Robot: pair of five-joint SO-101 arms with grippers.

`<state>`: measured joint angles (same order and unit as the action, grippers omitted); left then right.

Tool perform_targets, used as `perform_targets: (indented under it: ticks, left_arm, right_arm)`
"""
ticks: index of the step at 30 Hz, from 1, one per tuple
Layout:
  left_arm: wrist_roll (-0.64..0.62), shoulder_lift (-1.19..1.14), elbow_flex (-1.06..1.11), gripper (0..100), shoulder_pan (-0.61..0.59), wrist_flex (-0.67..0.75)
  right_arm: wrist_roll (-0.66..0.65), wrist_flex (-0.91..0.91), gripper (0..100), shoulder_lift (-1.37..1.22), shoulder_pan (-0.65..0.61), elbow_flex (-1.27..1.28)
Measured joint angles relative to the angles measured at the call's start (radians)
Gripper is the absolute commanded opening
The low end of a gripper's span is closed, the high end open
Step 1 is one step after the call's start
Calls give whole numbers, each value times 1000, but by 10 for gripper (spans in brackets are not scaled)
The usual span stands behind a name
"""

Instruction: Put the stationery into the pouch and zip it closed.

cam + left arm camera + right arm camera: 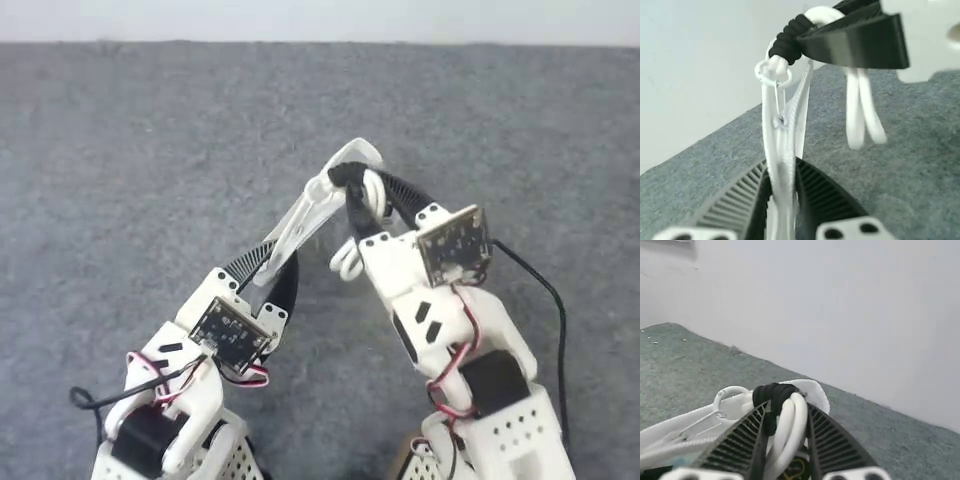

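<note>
1. Left gripper (782, 167): ribbed black jaws closed tight on the white edge of the pouch (782, 132), one on each face, the zip line running up between them. In the high view this gripper (285, 245) holds the pouch's lower end.

2. Right gripper (786, 412): jaws clamped on a doubled white cord (790, 425), just beneath its black binding (771, 392). In the high view this gripper (355, 195) sits at the pouch's upper end, opposite the left one.

3. Pouch (310, 205): pale and slim, raised off the table and stretched aslant between the two grippers. How far the zip is drawn cannot be told.

4. Zip pull: a thin metal link rises from the slider (780, 120) to a ring (758, 70), which joins the black binding (790, 37).

5. Cord, free end: the loop (862, 115) hangs slack beside the pouch, and in the high view (348, 262) it lies against the right arm's white body.

6. In the way: the right gripper's black finger (855, 40) crosses in front of the pouch's top end in the left wrist view.

7. Surroundings: grey felt-like table covering (150, 150), a white wall (840, 300) behind, and a black cable (555, 300) trailing beside the right arm.
</note>
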<state>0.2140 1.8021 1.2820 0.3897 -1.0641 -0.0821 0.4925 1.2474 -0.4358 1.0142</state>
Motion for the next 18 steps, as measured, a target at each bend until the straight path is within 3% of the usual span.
perform_targets:
  ticks: [18]
  left_arm:
    - [0,0,0,9,-2,0]
  right_arm:
    - [87,-133,6,-86,166,2]
